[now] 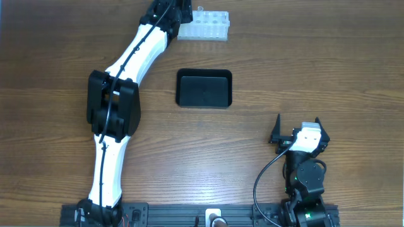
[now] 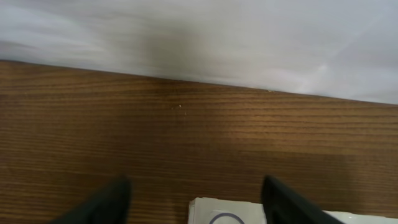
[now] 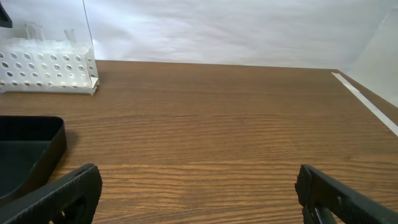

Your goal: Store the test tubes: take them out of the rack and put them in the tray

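The clear plastic rack (image 1: 203, 26) stands at the far edge of the table, with clear test tubes (image 3: 31, 28) upright in it. My left gripper (image 1: 183, 10) hovers over the rack's left end. Its fingers are open, and a corner of the rack (image 2: 231, 213) with one round tube mouth shows between them. The black tray (image 1: 204, 88) lies empty in the middle of the table, just in front of the rack. My right gripper (image 1: 297, 129) sits low near its own base, open and holding nothing. From there it faces bare tabletop, with the rack (image 3: 47, 70) and the tray (image 3: 26, 154) off to its left.
Bare wooden tabletop (image 1: 315, 57) stretches to the right of the tray and rack. A white wall (image 3: 217, 28) rises behind the table's far edge. The left arm's black elbow (image 1: 112, 104) hangs over the left-middle of the table.
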